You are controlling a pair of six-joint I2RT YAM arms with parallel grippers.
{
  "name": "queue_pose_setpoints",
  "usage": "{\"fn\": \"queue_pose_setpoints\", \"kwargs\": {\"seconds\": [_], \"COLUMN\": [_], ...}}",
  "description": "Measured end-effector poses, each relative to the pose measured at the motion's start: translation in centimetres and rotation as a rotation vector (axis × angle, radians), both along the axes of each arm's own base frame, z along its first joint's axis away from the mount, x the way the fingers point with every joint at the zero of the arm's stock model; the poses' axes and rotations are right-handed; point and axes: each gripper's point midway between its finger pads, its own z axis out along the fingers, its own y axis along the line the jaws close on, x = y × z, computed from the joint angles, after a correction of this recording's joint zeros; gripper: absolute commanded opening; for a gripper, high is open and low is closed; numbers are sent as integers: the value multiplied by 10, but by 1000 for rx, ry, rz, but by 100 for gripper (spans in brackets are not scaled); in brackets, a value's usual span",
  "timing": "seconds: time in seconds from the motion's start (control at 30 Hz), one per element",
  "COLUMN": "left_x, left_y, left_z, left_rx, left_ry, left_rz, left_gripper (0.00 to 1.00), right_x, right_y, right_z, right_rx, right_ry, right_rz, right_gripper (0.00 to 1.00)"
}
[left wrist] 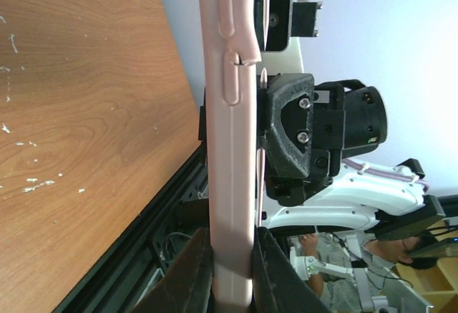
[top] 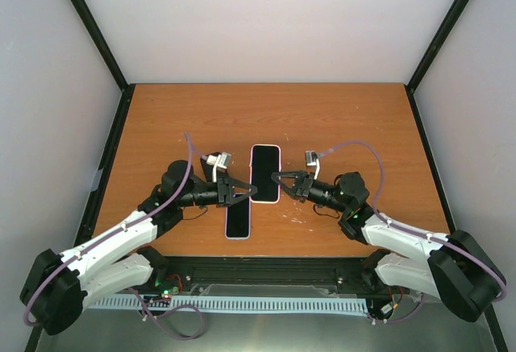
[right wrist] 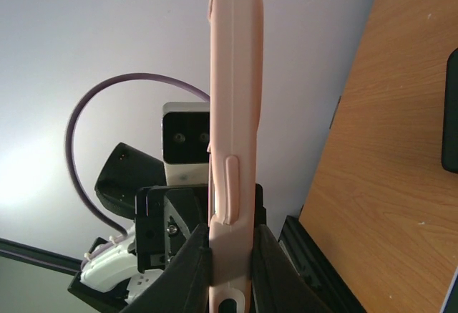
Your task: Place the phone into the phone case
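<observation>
Both arms are gripping the pink phone case (top: pixel 264 163) over the middle of the desk (top: pixel 161 126): the left gripper (top: pixel 248 191) is clenching its jaws on the case's left long edge and the right gripper (top: pixel 280 179) is doing the same on the right edge. The dark phone (top: pixel 239 221) is lying flat on the desk just near-left of the case, its long axis running near-to-far, roughly parallel to the case's. It is sitting closer to the left arm, but a phone is already in the case, so neither arm needs to let go and fetch it.
</observation>
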Motion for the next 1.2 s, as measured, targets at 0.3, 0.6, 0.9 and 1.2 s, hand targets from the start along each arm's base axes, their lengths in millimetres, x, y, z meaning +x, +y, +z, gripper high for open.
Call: {"fn": "queue_pose_setpoints", "kwargs": {"seconds": [0.3,0.6,0.9,1.2], "left_x": [4,14,41,47], "left_y": [-2,2,11,6], "left_z": [-1,-5,24,24], "left_rx": [28,74,69,88], "left_ry": [13,13,-80,-106], "left_rz": [10,69,155,140], "left_gripper": [21,57,54,5], "right_x": [2,-9,-34,-40], "right_y": [-4,-4,-6,-5], "right_z": [-1,-3,8,-5], "right_rx": [-55,-100,-102,-143], "right_ry": [-16,-63,-139,-123], "right_rz": [-29,8,104,143], "right_gripper": [12,12,12,12]}}
